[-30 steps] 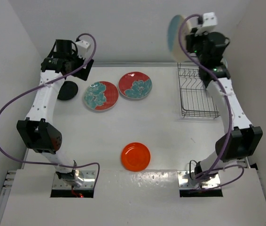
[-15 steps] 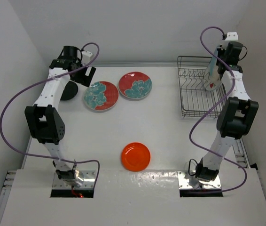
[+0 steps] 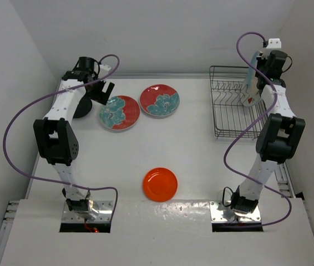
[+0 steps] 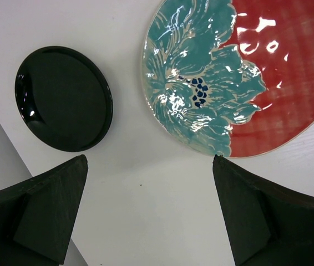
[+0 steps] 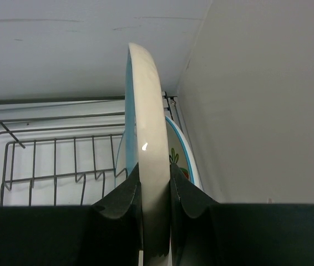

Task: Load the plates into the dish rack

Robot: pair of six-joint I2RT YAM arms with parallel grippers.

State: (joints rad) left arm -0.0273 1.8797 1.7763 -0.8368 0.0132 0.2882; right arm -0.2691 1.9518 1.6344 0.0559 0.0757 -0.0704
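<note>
My right gripper (image 3: 258, 71) (image 5: 155, 173) is shut on the rim of the cream-and-light-blue plate (image 3: 249, 79) (image 5: 147, 127), held on edge over the right end of the dish rack (image 3: 229, 111) (image 5: 46, 141). The watermelon plate (image 3: 249, 98) (image 5: 182, 158) stands in the rack just behind it. My left gripper (image 3: 99, 91) (image 4: 148, 160) is open and empty above the table between the small black plate (image 3: 80, 109) (image 4: 62, 98) and a floral plate (image 3: 118, 112) (image 4: 240, 72). The second floral plate (image 3: 160, 100) lies beside it. The orange plate (image 3: 160, 184) lies near the front.
The back wall and right wall stand close round the rack. The left wall runs close beside the black plate. Purple cables loop from both arms.
My right arm has swung the cream-and-light-blue plate down from high in the air to the rack's right end. My left gripper has come down toward the table.
</note>
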